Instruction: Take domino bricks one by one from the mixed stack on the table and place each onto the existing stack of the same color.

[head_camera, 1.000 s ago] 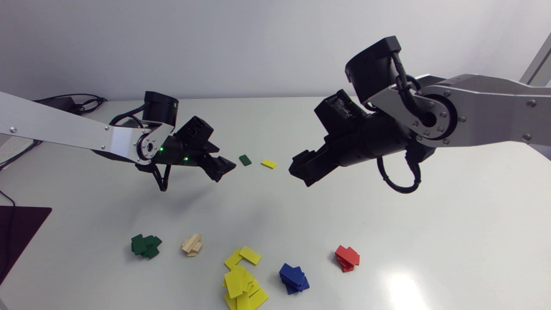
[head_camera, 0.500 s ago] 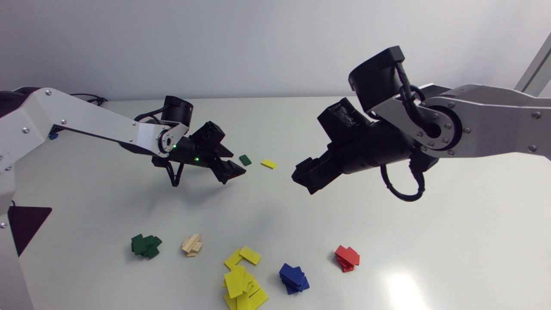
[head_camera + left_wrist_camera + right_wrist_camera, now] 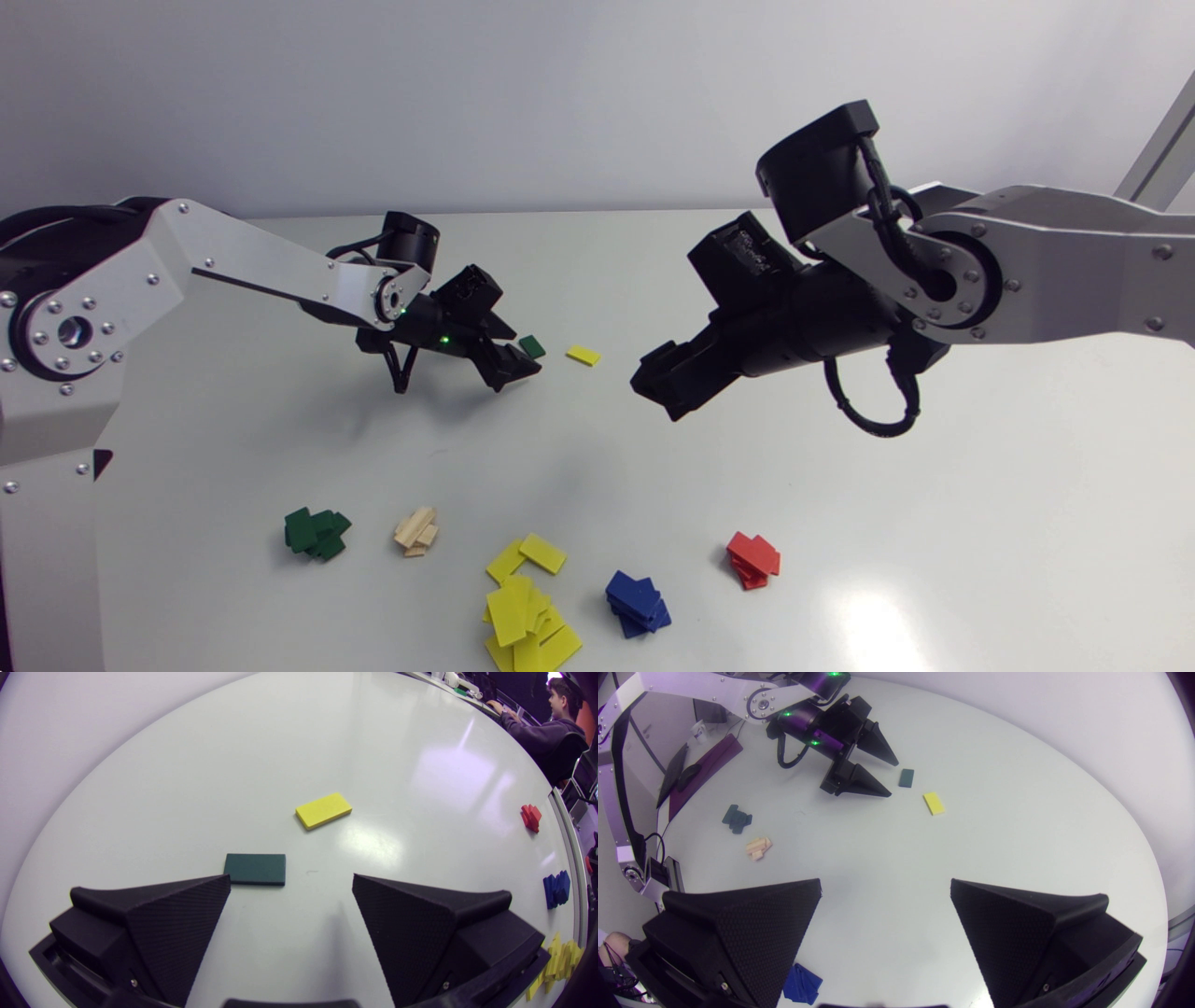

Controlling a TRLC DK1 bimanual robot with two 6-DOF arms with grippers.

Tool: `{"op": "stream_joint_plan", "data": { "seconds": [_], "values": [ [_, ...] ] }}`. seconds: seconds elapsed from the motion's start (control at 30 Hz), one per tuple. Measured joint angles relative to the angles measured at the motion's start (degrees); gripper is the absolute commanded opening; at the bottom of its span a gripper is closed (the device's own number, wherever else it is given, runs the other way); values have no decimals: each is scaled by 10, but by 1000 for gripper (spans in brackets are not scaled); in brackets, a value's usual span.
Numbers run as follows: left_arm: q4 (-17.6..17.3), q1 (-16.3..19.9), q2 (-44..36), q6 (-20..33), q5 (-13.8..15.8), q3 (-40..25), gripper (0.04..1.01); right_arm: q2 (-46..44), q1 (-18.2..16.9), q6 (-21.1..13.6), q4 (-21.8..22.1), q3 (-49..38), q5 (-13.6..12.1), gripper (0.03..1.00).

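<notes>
**Left pincer spread beside the loose green brick**

My left gripper point(image 3: 291, 877) hangs low over the glossy white table point(image 3: 934, 523). Its two black wedge fingers are spread wide with nothing between them. A flat dark green rectangular domino brick point(image 3: 255, 869) lies on the table just ahead of the tip of one finger. It sits off to that side rather than centred in the gap, and I cannot tell whether the tip touches it. Beyond it, a little apart, a flat yellow rectangular domino brick point(image 3: 323, 810) lies turned at an angle.

My right gripper point(image 3: 885, 882) hangs higher above the middle of the table, on the far side of the yellow brick from my left. Its fingers are likewise spread and hold nothing.

The sorted piles stand along the near edge of the table, well apart from both loose bricks. They are a small dark green stack point(image 3: 316, 533), a pale wooden stack point(image 3: 415, 532), a sprawling yellow heap point(image 3: 525, 607), a blue stack point(image 3: 637, 604) and a red stack point(image 3: 752, 558).
</notes>
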Motion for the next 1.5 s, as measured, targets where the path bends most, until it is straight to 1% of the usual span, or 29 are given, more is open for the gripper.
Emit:
{"op": "stream_joint_plan", "data": {
  "seconds": [0.33, 0.5, 0.53, 0.63, 0.9, 1.1, 1.13, 1.2, 1.23, 1.3, 1.33, 1.37, 1.43, 1.47, 1.5],
  "values": [
    [-10, 1, 34, 19, -2, 24, 925, 0, 0, 0, 0, 0, -1, 970],
    [-12, 1, 40, 28, -11, 40, 925, 0, 0, 0, 0, 0, -1, 970],
    [-13, 1, 42, 28, -12, 43, 921, 0, 0, 0, 0, 0, -1, 970],
    [-15, 1, 47, 28, -15, 56, 869, 0, 0, 0, 0, 0, -1, 970],
    [-25, 0, 59, 28, -16, 75, 862, 0, 0, 0, 0, 0, -2, 970],
    [-27, 0, 66, 28, -15, 86, 631, 0, 0, 0, 1, 0, -7, 970],
    [-27, 0, 68, 28, -15, 89, 605, 0, 0, 0, 2, 0, -7, 970],
    [-27, 0, 72, 28, -14, 93, 603, 0, 0, 0, 2, 0, -8, 970],
    [-27, 0, 73, 28, -14, 95, 584, 0, 0, 0, 2, 0, -8, 970],
    [-27, 0, 73, 28, -15, 95, 436, 0, 0, 0, 2, 0, -8, 970],
    [-27, -1, 73, 28, -14, 95, 389, 0, 0, 0, 2, 0, -8, 970],
    [-27, -1, 73, 28, -14, 95, 362, 0, 0, 0, 2, 0, -8, 970],
    [-27, -1, 73, 28, -13, 95, 275, 0, 0, 0, 2, 0, -8, 970],
    [-27, -1, 73, 28, -13, 95, 254, 0, 0, 0, 3, 0, -8, 970],
    [-27, -1, 73, 28, -13, 95, 254, 0, 0, 0, 3, 0, -8, 970]
  ]
}}
